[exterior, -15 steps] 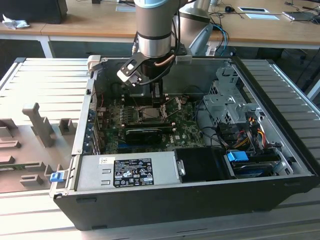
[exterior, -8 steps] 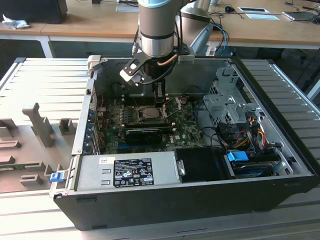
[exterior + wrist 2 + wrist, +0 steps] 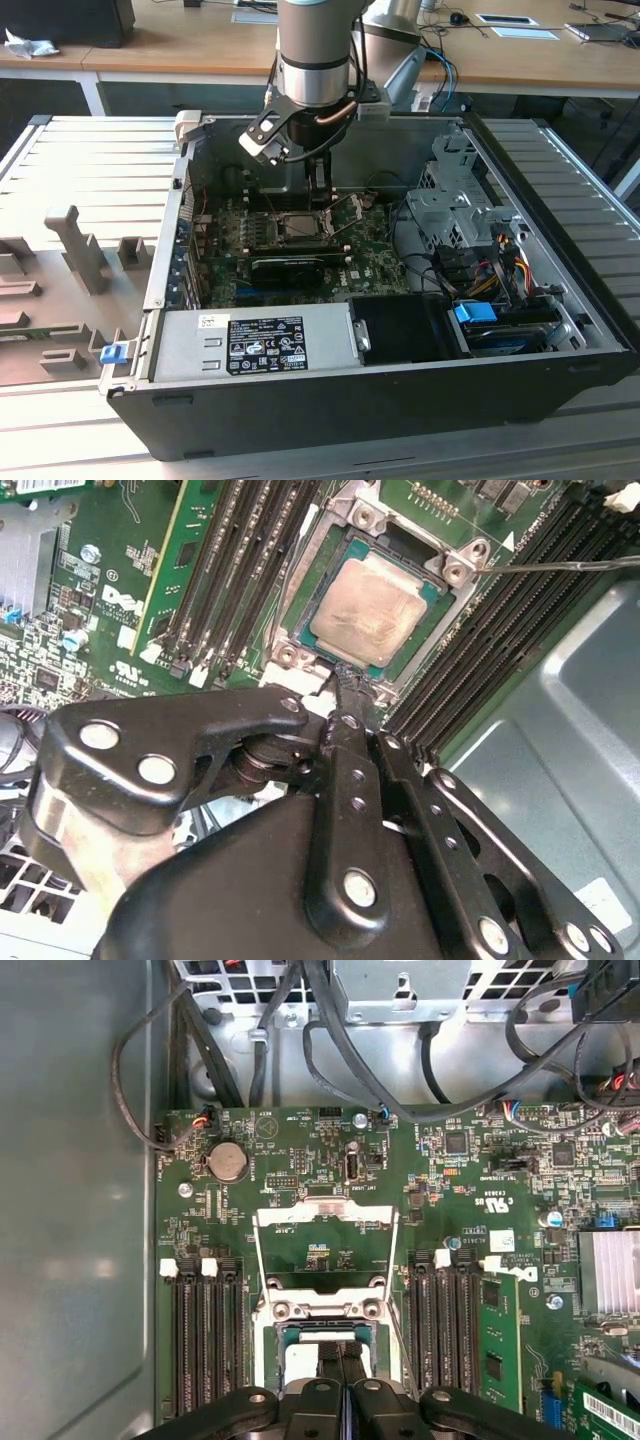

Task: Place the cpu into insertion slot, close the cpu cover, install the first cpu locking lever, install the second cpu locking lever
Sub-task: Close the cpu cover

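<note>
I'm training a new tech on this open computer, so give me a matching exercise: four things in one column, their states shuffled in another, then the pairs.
1 chip
2 cover frame
3 hand
4 coin battery

A swung open
B shut, tips by the socket's edge
C lying in the socket
D flat on the green board

Pairs: 1-C, 2-A, 3-B, 4-D

cpu (image 3: 372, 608) pale silver-grey (teal-green edge); motherboard (image 3: 300, 1160) green; claw (image 3: 345, 685) black; memory slots (image 3: 235, 560) black
</note>
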